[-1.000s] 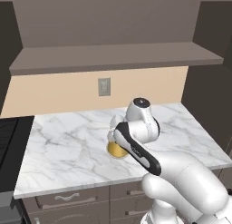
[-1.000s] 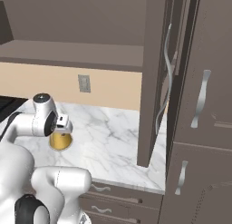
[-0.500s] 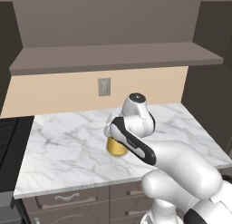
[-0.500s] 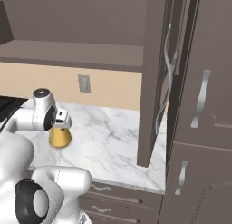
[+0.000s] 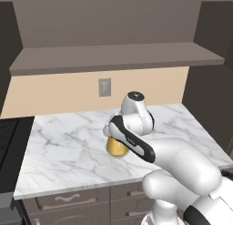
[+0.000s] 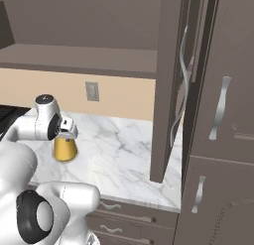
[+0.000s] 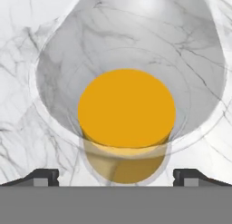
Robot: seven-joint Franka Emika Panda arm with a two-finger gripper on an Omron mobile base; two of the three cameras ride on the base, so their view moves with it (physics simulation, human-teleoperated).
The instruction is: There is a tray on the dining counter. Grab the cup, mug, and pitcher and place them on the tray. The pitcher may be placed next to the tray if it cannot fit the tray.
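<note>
Marble top: white with grey veins [image 5: 68, 146], the landmark here; it carries the pitcher [image 6: 65, 149] near its middle.
Change from earlier: the arm has swung its hand further up and over the pitcher, so more of the yellow base shows below the wrist than a second ago; the pitcher itself has shifted slightly on the marble.
Pitcher: clear glass, upright, orange-yellow liquid [image 7: 127, 109] seen straight down through its mouth.
Gripper: gripper [image 7: 116, 177] hangs above the pitcher's mouth, fingertips [image 7: 43, 177] spread wide to either side, holding nothing.
Wall: beige strip behind the marble with a grey outlet plate [image 5: 104, 87].
Above: dark brown shelf [image 5: 113, 58].
Right of the marble: tall brown cabinet doors with curved metal handles [image 6: 220, 107].
Left of the marble: dark stove edge [image 5: 9, 151].
</note>
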